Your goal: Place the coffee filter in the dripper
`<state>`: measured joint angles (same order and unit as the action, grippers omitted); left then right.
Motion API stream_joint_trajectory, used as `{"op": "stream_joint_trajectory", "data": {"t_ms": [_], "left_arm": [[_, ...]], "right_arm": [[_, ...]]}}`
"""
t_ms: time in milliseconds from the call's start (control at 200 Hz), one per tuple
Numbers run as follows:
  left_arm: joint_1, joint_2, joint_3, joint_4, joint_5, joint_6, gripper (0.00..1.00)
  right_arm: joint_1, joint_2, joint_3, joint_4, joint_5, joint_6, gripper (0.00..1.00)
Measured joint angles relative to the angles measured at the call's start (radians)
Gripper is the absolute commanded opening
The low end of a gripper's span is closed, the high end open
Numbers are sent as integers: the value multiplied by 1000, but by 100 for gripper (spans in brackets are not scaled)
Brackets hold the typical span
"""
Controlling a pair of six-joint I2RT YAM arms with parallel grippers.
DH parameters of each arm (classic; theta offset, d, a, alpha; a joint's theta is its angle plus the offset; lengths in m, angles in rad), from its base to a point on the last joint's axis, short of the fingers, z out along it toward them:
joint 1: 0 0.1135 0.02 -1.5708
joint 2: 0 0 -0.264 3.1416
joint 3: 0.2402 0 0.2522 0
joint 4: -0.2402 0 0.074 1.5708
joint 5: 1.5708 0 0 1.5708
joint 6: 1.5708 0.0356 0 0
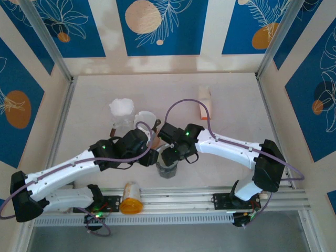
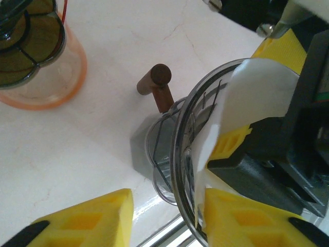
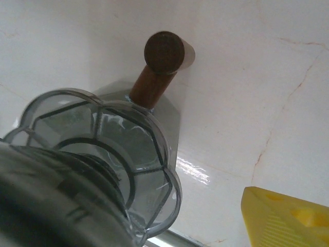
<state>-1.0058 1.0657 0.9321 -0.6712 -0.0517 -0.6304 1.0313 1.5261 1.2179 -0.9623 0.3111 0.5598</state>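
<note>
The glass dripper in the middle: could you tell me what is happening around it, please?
Both arms are working at the dripper. A white paper filter sits partly inside its rim and does not look fully seated. The left gripper straddles the rim with its fingers apart. The right gripper is right beside it, its grip unclear.

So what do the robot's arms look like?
The left arm and the right arm look alike: smooth white tube-shaped links joined by chunky black joints. A thin lilac cable loops along each one, and a small green light glows near each wrist. The fingers are bright yellow blocks with fine ridges.
</note>
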Motion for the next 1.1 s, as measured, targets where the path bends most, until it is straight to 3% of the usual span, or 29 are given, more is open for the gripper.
{"op": "stream_joint_trajectory", "data": {"t_ms": [225,535,610,825,1100], "left_arm": [[8,-82,-46,26,0,-18,70],[16,-95,-61,58,19,-26,75],[17,-86,-66,58,22,-26,74],[19,-72,-66,45,14,-37,56],[20,-76,-66,32,14,-38,52]], "right_arm": [[1,0,-3,2,3,4,77],[1,4,-3,6,3,11,77],[1,4,-3,8,3,11,77],[1,4,-3,8,3,12,77],[1,4,-3,9,3,19,77]]}}
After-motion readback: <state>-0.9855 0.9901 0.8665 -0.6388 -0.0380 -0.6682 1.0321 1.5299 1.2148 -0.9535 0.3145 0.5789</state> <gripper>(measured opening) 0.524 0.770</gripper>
